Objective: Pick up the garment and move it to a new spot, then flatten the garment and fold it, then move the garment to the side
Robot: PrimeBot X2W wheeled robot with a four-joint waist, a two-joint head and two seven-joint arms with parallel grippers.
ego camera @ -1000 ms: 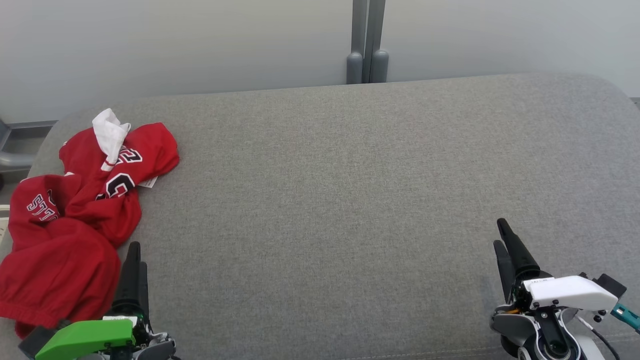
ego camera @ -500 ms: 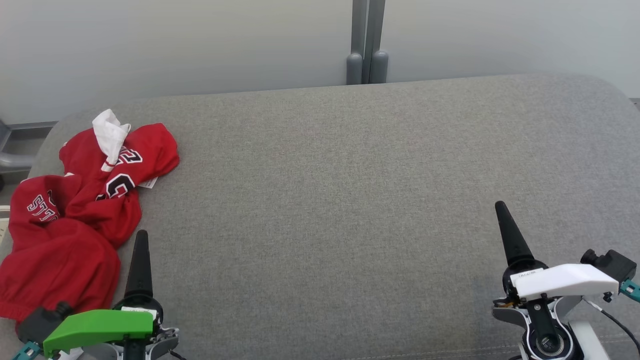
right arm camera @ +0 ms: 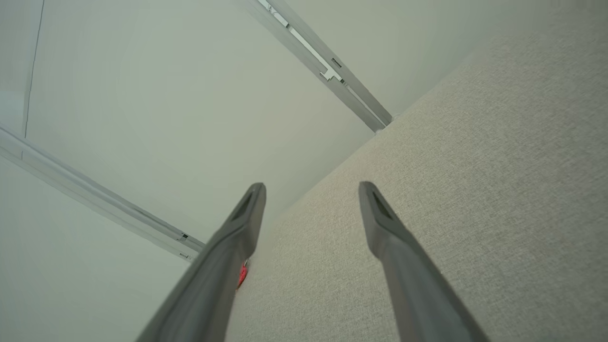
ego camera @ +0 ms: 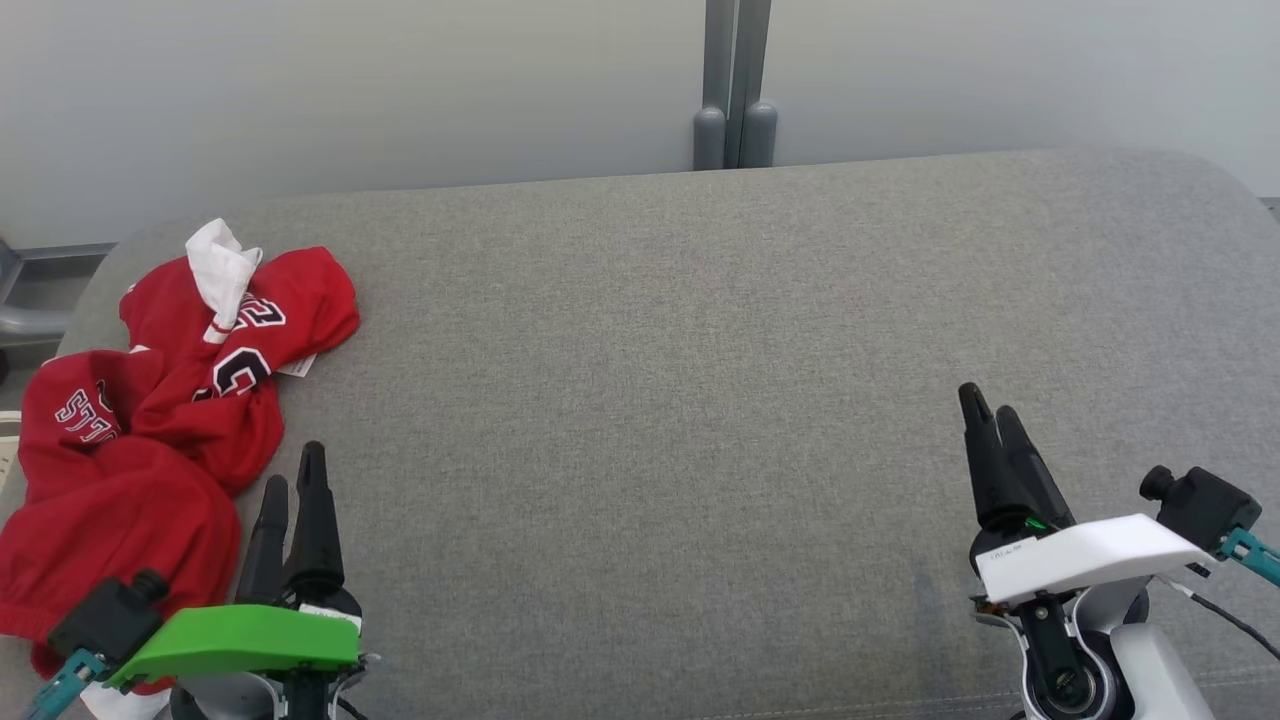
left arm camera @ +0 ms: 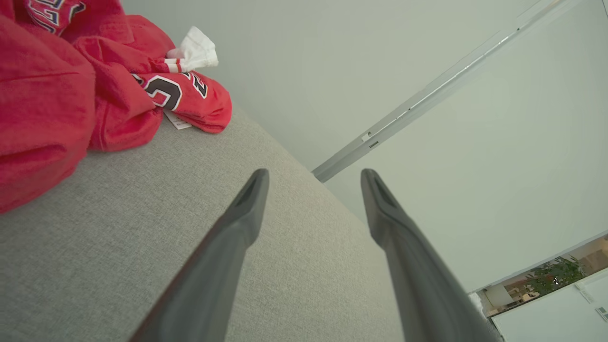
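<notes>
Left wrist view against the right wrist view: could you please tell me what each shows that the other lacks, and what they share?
Left wrist view: the crumpled red garment up close, with white trim and a tag, plus a green plant at the lower right. Right wrist view: a second rail at the lower left, and a mere red sliver beside one finger, probably that garment. Both: the grey cushion, a pale wall crossed by a rail, and an open, empty left end effector or right end effector.
</notes>
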